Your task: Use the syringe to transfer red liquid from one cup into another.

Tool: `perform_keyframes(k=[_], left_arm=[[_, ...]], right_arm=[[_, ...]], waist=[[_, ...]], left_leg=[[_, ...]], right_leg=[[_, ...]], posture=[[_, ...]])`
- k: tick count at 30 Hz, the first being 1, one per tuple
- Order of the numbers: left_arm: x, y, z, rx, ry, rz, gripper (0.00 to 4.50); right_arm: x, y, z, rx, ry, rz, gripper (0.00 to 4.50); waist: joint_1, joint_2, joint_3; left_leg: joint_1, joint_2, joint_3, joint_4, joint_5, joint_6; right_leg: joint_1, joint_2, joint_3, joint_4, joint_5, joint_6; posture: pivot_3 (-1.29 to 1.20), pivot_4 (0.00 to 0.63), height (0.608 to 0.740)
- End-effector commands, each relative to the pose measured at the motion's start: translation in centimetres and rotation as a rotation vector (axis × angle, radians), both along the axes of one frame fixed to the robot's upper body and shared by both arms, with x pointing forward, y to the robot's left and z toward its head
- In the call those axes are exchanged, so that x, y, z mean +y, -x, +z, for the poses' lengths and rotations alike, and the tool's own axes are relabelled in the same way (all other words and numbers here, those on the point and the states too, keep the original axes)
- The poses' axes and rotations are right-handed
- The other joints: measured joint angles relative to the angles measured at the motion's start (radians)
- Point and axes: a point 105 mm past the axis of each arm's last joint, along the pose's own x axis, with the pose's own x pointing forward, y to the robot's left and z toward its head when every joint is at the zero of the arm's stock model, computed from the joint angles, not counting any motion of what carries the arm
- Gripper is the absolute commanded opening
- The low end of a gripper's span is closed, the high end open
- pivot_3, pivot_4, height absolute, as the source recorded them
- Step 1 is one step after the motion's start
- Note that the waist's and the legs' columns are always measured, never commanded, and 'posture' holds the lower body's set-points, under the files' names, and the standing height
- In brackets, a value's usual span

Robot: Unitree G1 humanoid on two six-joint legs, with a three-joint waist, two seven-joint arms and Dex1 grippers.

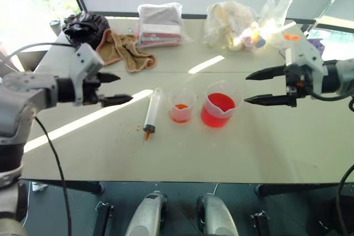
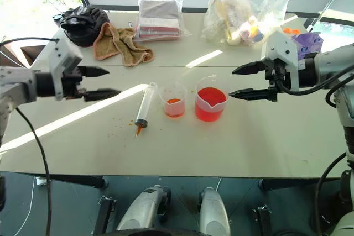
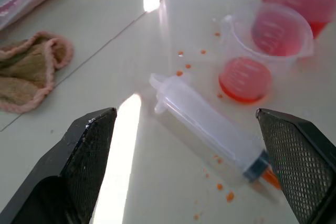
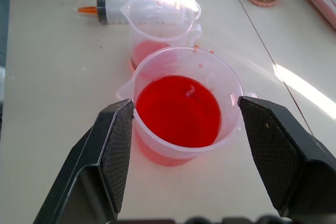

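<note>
Pale worktop (image 1: pixel 265 147): syringe (image 1: pixel 152 111) flat, near-to-far, tip near, right of released left tool (image 1: pixel 118 88); right tool (image 1: pixel 253 87) released, farther off.

In the right wrist view we see the smaller cup (image 4: pixel 160 24) standing in front of the syringe (image 4: pixel 105 10), but the barrel past its dark seal still shows, partly through the clear cup. The larger beaker (image 4: pixel 184 103) covers the lower front of that cup. In the left wrist view the beaker (image 3: pixel 299 3) runs off the picture's edge, and the syringe's orange tip (image 3: pixel 270 178) slips behind one black finger (image 3: pixel 302 163). At the far edge of the table (image 1: pixel 182 153) we cannot tell what the clear bag (image 1: pixel 232 23) holds; its contents are too small and washed by glare. The towel (image 3: pixel 26 74) is cut off too
</note>
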Motion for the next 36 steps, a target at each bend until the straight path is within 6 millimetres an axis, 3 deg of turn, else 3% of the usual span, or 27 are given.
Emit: perform_keyframes(k=[1,5,10,16,20,31,34,36], left_arm=[[-0.1,-2.8,0.1,0.180,-0.030,0.240,4.41],[-1.9,-4.2,-1.1,0.416,-0.016,0.336,4.41],[-5.3,-4.8,-2.5,0.616,-0.042,0.334,4.41],[-7.0,-5.2,-4.1,0.686,-0.126,0.398,4.41],[-7.0,-5.3,-6.3,0.703,-0.214,0.481,4.41],[-7.8,-5.5,-9.9,0.733,-0.276,0.596,4.41],[-8.2,-5.4,-10.3,0.742,-0.274,0.609,3.69],[-8.2,-5.5,-10.3,0.738,-0.267,0.631,2.93]], right_arm=[[1.5,0.5,2.5,-0.097,0.015,0.074,3.30],[2.4,0.6,2.9,-0.115,0.029,0.114,3.30],[2.6,0.6,2.9,-0.129,0.045,0.122,3.30],[2.5,0.7,3.0,-0.137,0.043,0.112,3.30],[2.6,0.9,3.2,-0.144,0.033,0.108,3.30],[2.9,1.0,3.3,-0.148,0.023,0.105,3.30],[2.9,1.0,3.3,-0.148,0.023,0.101,3.30],[3.0,1.1,3.3,-0.148,0.022,0.101,3.30]], waist=[[0.000,-0.001,0.001],[-0.007,-0.001,0.001],[-0.008,-0.002,0.001],[-0.008,-0.002,0.001],[-0.003,-0.002,0.002],[0.001,-0.002,0.001],[0.001,-0.002,0.001],[0.001,-0.002,0.001]], left_leg=[[0.000,0.000,-0.001,0.003,0.000,0.000],[0.000,0.000,-0.001,0.007,0.000,0.001],[0.000,0.001,-0.001,0.008,0.000,0.001],[-0.001,0.001,-0.001,0.008,0.000,0.000],[-0.001,0.000,-0.001,0.008,0.000,0.000],[-0.001,-0.002,-0.001,0.008,0.000,0.000],[0.000,-0.002,-0.001,0.008,0.000,0.000],[0.000,-0.002,-0.001,0.009,0.000,-0.001]], right_leg=[[0.001,0.001,0.000,0.001,0.001,0.001],[0.003,0.003,0.000,0.002,0.001,0.004],[0.003,0.003,0.000,0.002,0.002,0.004],[0.002,0.003,0.001,0.002,0.002,0.004],[0.002,0.002,0.002,0.002,0.002,0.004],[0.001,-0.001,0.002,0.002,0.003,0.005],[0.003,-0.001,0.002,0.002,0.003,0.006],[0.003,-0.001,0.002,0.002,0.004,0.006]], posture=[[0.00,0.150,0.740],[0.00,0.150,0.740],[0.00,0.150,0.740],[0.00,0.150,0.740],[0.00,0.150,0.740],[0.00,0.150,0.740],[0.00,0.150,0.740],[0.00,0.150,0.740]])
